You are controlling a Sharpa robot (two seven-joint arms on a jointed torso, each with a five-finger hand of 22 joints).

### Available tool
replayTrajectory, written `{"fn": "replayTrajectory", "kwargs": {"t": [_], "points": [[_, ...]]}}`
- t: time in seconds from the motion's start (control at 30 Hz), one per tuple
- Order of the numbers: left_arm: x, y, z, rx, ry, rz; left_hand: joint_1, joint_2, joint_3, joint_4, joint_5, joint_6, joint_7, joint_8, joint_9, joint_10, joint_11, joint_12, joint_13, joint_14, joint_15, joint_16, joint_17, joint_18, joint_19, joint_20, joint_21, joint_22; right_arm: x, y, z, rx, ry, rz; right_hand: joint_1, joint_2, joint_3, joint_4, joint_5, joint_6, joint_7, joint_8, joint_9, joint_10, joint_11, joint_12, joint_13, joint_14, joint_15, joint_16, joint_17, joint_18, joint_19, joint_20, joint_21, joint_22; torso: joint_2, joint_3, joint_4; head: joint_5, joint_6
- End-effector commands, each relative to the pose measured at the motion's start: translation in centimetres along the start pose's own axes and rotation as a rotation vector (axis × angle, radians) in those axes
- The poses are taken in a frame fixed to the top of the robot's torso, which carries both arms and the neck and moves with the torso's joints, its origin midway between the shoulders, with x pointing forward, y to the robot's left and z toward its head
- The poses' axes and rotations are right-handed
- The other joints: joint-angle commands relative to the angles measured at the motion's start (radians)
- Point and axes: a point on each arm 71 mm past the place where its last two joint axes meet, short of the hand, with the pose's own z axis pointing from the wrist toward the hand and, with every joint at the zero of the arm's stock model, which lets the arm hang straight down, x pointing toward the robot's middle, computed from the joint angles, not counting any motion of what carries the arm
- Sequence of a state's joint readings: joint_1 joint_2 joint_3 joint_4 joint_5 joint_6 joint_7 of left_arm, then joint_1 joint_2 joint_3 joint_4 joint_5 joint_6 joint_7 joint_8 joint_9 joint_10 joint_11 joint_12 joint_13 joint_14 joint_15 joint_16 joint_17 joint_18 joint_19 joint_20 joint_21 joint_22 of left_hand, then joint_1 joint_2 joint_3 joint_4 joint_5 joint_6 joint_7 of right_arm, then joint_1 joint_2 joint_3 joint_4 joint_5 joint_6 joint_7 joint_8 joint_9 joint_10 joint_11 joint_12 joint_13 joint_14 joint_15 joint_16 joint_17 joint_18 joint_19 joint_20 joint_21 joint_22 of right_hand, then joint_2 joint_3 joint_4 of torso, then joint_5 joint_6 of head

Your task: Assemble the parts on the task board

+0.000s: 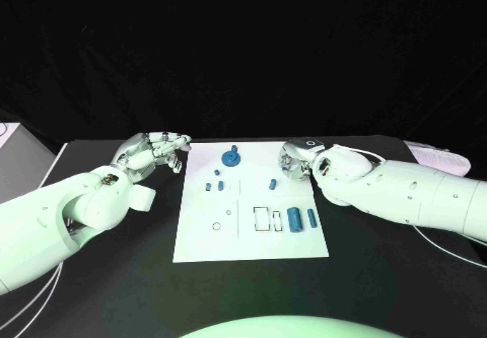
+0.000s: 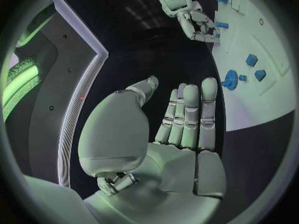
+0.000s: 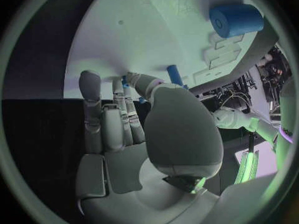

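Black bench (image 1: 122,296) with the white board (image 1: 254,243) lying mid-bench, long side running away from the robot.

Left hand (image 1: 154,151) sits just off the board's far left corner, holding nothing, fingers straight and side by side, thumb apart.

Right hand (image 1: 300,159) is over the board's far right edge, fingers curled in towards the thumb above the surface, nothing gripped as far as I can tell.

Parts, all blue: gear (image 1: 232,158) near the far edge, 2 small blocks (image 1: 214,186) left of centre, short peg (image 1: 273,184) near the right hand, cylinder (image 1: 294,219) and slim bar (image 1: 312,217) by the right edge.
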State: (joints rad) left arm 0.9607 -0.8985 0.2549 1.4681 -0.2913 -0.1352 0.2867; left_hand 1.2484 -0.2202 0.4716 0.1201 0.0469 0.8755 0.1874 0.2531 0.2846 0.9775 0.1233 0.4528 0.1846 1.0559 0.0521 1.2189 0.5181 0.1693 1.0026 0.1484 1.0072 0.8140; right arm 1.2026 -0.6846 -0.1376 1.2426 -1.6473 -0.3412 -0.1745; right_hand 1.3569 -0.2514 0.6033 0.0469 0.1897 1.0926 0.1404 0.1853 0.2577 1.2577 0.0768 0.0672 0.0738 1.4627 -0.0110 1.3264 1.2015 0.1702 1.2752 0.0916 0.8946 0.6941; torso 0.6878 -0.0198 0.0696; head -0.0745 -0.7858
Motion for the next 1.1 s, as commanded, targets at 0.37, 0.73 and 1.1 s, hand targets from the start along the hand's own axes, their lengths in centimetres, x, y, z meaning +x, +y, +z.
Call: {"fn": "replayTrajectory", "kwargs": {"t": [0.37, 0.73, 1.1], "points": [[0.1, -0.1, 0.0, 0.001, 0.01, -0.006, 0.005, 0.01, -0.007, 0.003, 0.004, -0.011, 0.0, 0.004, 0.0, -0.008, -0.002, 0.003, 0.001, -0.004, 0.002, 0.006, -0.002, 0.001, 0.005, 0.004, 0.002, 0.004, 1.5, 0.6, -0.5, 0.004, 0.018, -0.022, 0.023, 0.044, 0.032, -0.026, -0.004, 0.041, -0.012, 0.033, 0.026, 0.038, -0.018, 0.004, 0.007, 0.048, -0.012, 0.032, 0.027, -0.03, 0.025, -0.014, 0.086, 0.103, -0.001, 0.0003, 0.0002, 0.0, -0.006], [0.1, 0.0, -0.1, -0.002, 0.01, -0.006, 0.009, 0.011, -0.01, 0.004, 0.004, -0.012, 0.0, 0.004, -0.001, -0.01, -0.001, 0.003, 0.002, -0.004, 0.002, 0.008, -0.002, 0.001, 0.006, 0.004, 0.003, 0.005, 0.8, 0.3, -0.7, 0.026, -0.095, 0.008, 0.028, 0.065, 0.056, -0.053, -0.01, 0.049, -0.018, 0.051, 0.047, 0.073, -0.027, 0.004, 0.016, 0.047, -0.02, 0.038, 0.025, -0.037, 0.03, -0.023, 0.134, 0.161, -0.001, -0.0002, 0.0, 0.001, -0.004], [0.0, 0.1, -0.1, -0.005, 0.008, -0.006, 0.012, 0.012, -0.012, 0.005, 0.004, -0.014, 0.001, 0.004, -0.001, -0.014, -0.001, 0.003, 0.002, -0.003, 0.002, 0.008, -0.002, 0.0, 0.007, 0.004, 0.003, 0.005, 0.4, 0.3, -0.9, 0.025, -0.152, 0.04, 0.025, 0.067, 0.06, -0.057, -0.018, 0.048, -0.018, 0.054, 0.051, 0.075, -0.027, 0.001, 0.017, 0.048, -0.02, 0.041, 0.027, -0.039, 0.03, -0.024, 0.143, 0.173, -0.001, 0.0, -0.0005, -0.001, -0.001]]}}
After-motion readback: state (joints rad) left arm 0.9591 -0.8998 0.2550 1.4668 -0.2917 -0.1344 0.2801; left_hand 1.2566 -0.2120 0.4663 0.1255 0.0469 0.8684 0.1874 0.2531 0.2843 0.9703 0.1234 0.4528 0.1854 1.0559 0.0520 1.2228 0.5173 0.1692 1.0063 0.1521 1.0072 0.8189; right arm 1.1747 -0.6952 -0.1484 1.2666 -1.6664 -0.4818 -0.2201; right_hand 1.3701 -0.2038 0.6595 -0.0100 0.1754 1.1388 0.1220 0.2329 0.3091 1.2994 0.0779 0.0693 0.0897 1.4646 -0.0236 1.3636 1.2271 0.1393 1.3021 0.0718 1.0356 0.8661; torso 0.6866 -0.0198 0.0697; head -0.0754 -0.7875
